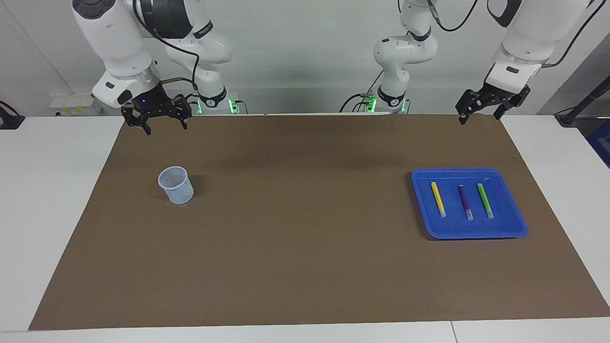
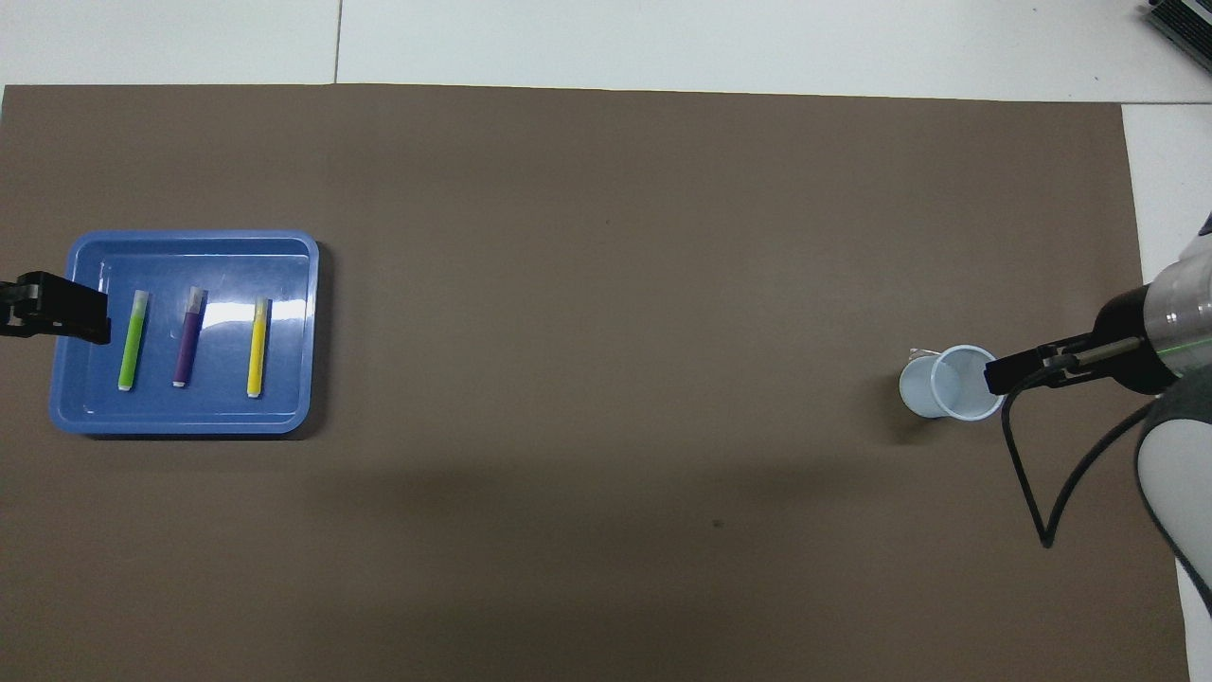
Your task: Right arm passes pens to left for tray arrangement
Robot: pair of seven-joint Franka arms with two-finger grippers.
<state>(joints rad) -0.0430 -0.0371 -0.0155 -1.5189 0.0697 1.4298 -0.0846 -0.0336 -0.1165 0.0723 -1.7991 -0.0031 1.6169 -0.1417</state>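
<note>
A white table [image 1: 57, 200] carries a large brown mat [image 1: 295, 238] that covers most of its top; a pale grey wall rises at the robots' end, with both arm bases and their green lights against it. Toward the left arm's end of the mat lies the blue tray [image 1: 517, 228], and in it the three pens rest side by side, apart from one another: the yellow pen [image 1: 438, 198], the purple pen [image 1: 465, 202] in the middle, and the green pen [image 1: 485, 200] nearest the table's end, each with its pale tip pointing away from the robots. Toward the right arm's end stands a small pale-blue mesh cup [image 1: 176, 185], upright, with nothing visible in it. The left gripper [image 1: 481, 112] hangs high in the air over the mat's edge closest to the robots, well apart from the tray, its jaws spread wide and holding nothing. The right gripper [image 1: 163, 124], with its small blue light, hovers high above the cup, jaws likewise wide open and empty.
</note>
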